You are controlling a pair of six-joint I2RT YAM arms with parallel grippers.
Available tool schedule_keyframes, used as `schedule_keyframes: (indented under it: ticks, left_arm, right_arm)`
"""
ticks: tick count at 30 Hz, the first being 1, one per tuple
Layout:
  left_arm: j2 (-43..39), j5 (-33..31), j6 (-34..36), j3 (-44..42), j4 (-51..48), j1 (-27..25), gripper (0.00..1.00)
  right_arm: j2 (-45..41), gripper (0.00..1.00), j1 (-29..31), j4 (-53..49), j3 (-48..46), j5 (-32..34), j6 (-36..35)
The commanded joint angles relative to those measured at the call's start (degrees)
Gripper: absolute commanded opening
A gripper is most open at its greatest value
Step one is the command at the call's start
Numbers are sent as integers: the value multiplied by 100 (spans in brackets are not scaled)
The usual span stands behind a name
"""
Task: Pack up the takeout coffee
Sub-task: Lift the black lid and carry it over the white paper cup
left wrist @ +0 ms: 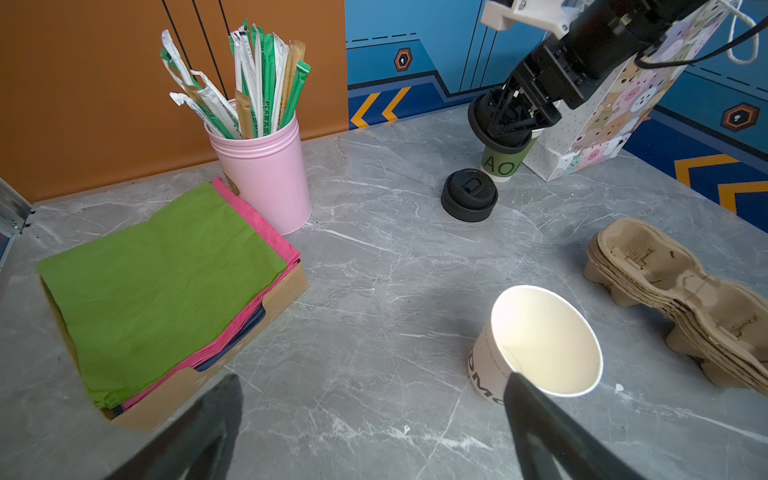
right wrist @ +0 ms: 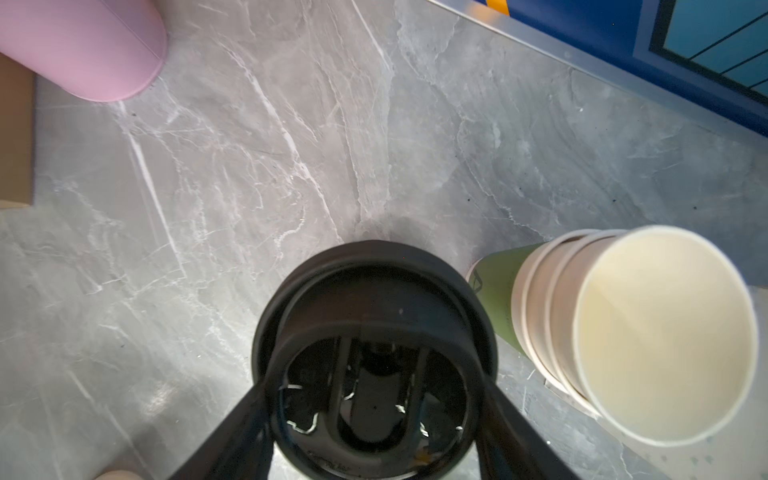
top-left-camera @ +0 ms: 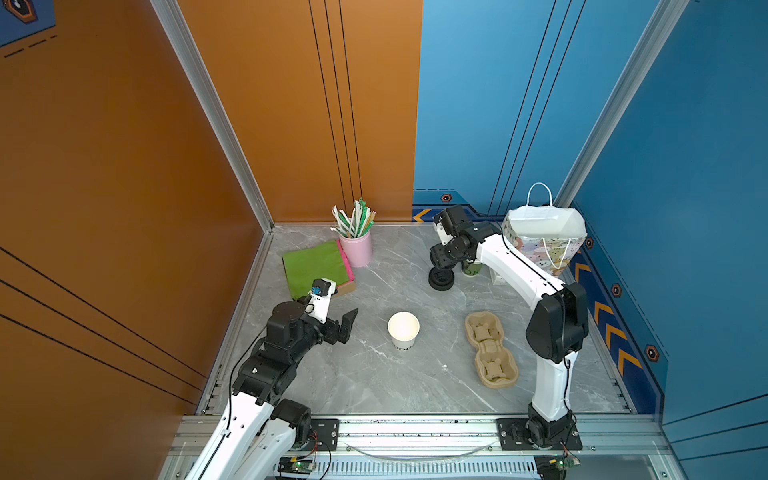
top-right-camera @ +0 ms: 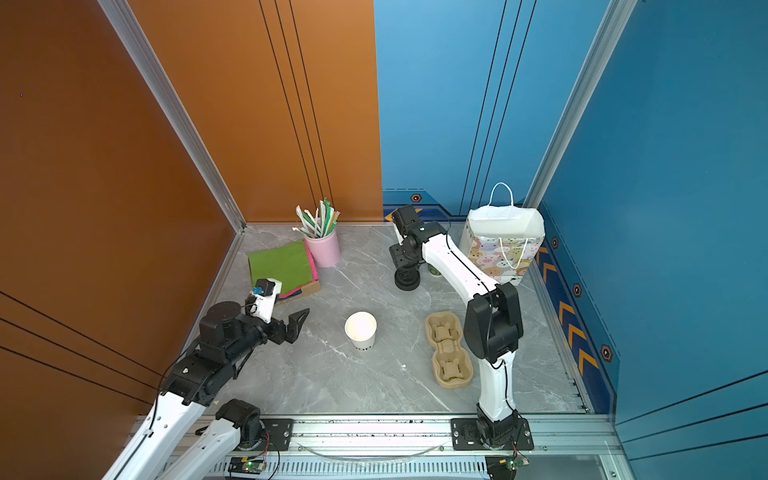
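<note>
- Your white paper cup [top-left-camera: 403,331] stands upright mid-table with no lid on, between the left gripper [top-left-camera: 345,328] and the pulp cup carriers [top-left-camera: 490,351]. Both top views mostly give you its open mouth. The dark lettering low on its side is only clear from the left wrist view.
- The left gripper has its fingers spread wide with nothing between them. It sits just left of the cup and isn't touching it.
- The right gripper [left wrist: 505,120] is at the far side, fingers clamped on a black sip lid [left wrist: 484,133].
- From the top views you can't pick that lid out of the black gripper. The left wrist view shows it up off the table, and the right wrist view shows a finger on each side of it.
- Another black lid [top-left-camera: 440,282] sits on the table just near of that gripper.
- The cup stack [right wrist: 665,332] is mostly hidden behind the right arm in both top views. The right wrist view shows white cups nested in a green one.
- The carriers look like one piece from above, but the left wrist view shows several nested.
- Far left you've got a pink canister [top-left-camera: 357,251] of wrapped straws, and napkins [top-left-camera: 316,266] in a cardboard tray.
- Far right there's a cartoon-animal gift bag [top-left-camera: 540,247], standing with its top open.
</note>
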Motion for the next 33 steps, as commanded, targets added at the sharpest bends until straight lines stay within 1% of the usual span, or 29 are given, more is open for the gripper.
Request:
schedule_keyframes:
  ticks: [1, 5, 9, 11, 12, 14, 18, 24, 33]
  left_arm:
    - [-36, 33, -50, -56, 83, 33, 98]
    - [-39, 29, -43, -55, 80, 33, 98]
    - [-25, 26, -51, -56, 82, 41, 98]
    - [-18, 32, -51, -54, 83, 44, 98]
    - [-18, 28, -53, -56, 78, 49, 98]
    - [-20, 23, -49, -58, 83, 49, 98]
    - [-14, 2, -47, -64, 79, 48, 98]
    - [0, 2, -45, -65, 83, 48, 98]
    - [12, -10, -48, -67, 83, 47, 98]
  right_arm:
    - [-447, 68, 219, -263, -250, -303, 49]
    - [-921, 68, 583, -313, -647, -476, 1]
    - [-1375, 69, 1094, -365, -1019, -677, -22]
    - [-1504, 69, 1273, -387, -1151, -766, -10]
    - [-1558, 69, 1532, -410, -1215, -802, 3]
    - [-1617, 69, 1783, -419, -1335, -872, 44]
    - [-1591, 69, 2271, -418, -1517, -962, 69]
    - [-1433, 69, 2617, -449, -1715, -924, 81]
    - [-1195, 70, 2717, -608, -1743, -650, 49]
